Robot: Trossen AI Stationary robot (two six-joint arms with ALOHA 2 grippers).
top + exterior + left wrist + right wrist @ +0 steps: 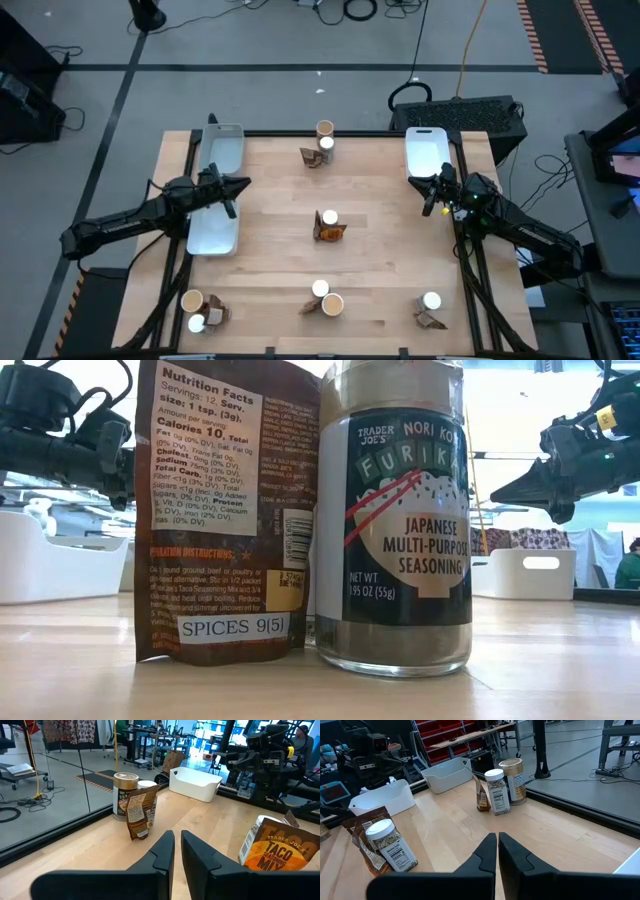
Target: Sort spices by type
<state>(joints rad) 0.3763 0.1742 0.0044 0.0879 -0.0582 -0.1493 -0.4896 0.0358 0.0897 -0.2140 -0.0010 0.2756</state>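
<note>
Five small clusters of spices sit on the wooden surface. Far centre: tan-lidded jar, white-lidded jar & brown packet, all bunched. Mid-surface: a white-lid jar touching a taco-mix packet. Near centre: white lid next to tan lid. Near left corner: tan-top jar, white-top jar, packet. Near right: white-capped jar w/ packet just beside.

Left hand hovers over the left side above two white trays, fingers nearly together, gripping nothing. Right hand is on the right side just near of the right-hand tray, fingers closed, also empty. Both hands are well apart from every cluster.

At table height, a packet labelled "SPICES 9(5)" stands upright, touching a furikake jar.
</note>
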